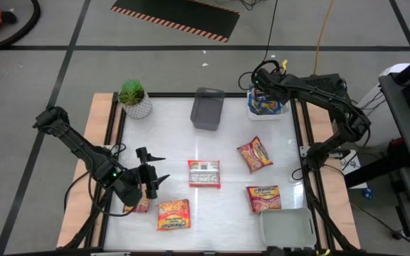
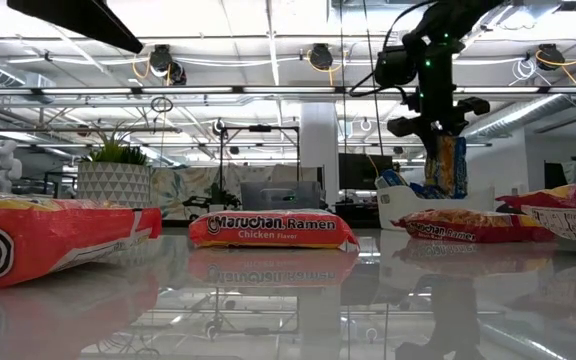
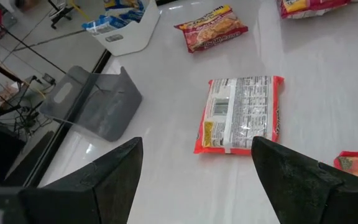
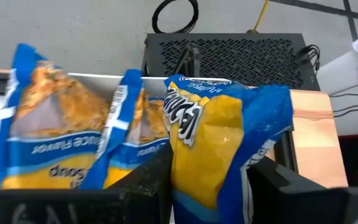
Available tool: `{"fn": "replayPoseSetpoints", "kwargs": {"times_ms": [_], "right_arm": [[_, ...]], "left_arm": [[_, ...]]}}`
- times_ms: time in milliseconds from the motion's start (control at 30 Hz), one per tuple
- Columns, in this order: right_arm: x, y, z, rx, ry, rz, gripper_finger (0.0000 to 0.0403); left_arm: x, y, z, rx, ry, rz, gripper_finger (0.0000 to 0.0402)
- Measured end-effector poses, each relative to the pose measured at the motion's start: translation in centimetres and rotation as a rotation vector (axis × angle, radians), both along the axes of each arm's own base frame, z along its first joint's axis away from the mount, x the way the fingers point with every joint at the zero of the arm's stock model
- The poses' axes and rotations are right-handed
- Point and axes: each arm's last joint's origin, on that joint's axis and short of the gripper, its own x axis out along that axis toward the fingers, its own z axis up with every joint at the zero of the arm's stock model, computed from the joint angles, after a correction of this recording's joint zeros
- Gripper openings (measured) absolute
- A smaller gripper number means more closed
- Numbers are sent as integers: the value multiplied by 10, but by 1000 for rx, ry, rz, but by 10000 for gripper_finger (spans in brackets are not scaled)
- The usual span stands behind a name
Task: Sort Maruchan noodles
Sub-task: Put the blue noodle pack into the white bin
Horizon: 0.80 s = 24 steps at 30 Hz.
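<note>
High view: the white table (image 1: 276,135) carries five red-and-yellow packets loose in its middle, while the white bin (image 1: 267,107) at the far right corner holds the blue ones. The right gripper (image 1: 265,91) hangs directly over that bin, fingers clamped on a blue-and-yellow packet (image 4: 225,146) hanging long axis down. The left gripper (image 1: 150,178) waits wide open and empty, the face-down packet (image 3: 241,114) lying just ahead of it, lengthwise.
</note>
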Motion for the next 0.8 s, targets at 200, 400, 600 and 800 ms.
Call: {"fn": "replayPoseSetpoints", "kwargs": {"times_ms": [200, 400, 600, 800], "right_arm": [[-5, -4, 0, 10, -5, -22, 121], [-6, -4, 0, -12, 8, -50, 121], [-9, -2, -1, 16, 41, -51, 154], [-2, 3, -1, 0, 20, -40, 228]], "left_arm": [[1, 1, 0, 3, 5, 1, 305], [1, 1, 0, 7, 9, -4, 305], [1, 0, -1, -23, 33, -31, 305], [1, 0, -1, -25, 36, -34, 305]]}}
